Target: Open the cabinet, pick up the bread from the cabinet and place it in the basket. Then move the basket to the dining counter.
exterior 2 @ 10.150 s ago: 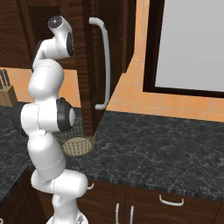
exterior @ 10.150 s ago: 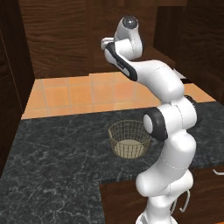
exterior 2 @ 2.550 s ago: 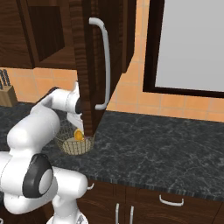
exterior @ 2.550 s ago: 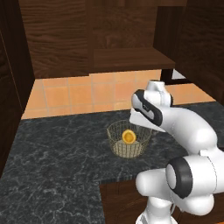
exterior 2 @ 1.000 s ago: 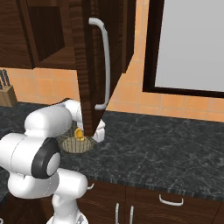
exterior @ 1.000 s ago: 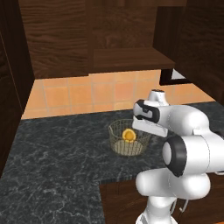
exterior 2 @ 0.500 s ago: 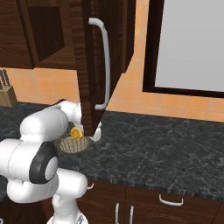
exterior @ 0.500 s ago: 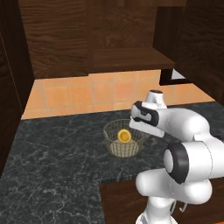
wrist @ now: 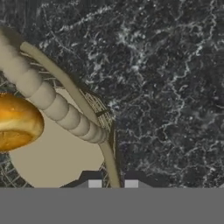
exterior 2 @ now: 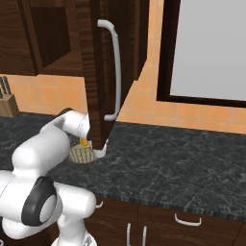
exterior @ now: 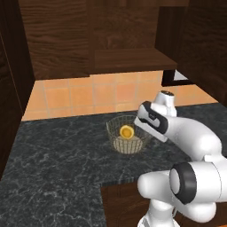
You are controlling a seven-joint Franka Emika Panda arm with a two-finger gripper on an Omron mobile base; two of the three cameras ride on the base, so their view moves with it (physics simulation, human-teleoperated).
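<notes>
Pinching basket (wrist: 111,162) rim, hand (wrist: 113,183); bread (wrist: 17,122) inside, just beside.

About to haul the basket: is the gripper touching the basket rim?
Touching. In the hand view the gripper stands shut with the basket rim running straight down between its tips.

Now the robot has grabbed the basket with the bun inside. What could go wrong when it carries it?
The fingers pinch only one side of the basket rim, so it may tilt when lifted, and the bread could roll out. The open cabinet door hangs just above the basket in the right base view, so a high lift might bump it.
</notes>
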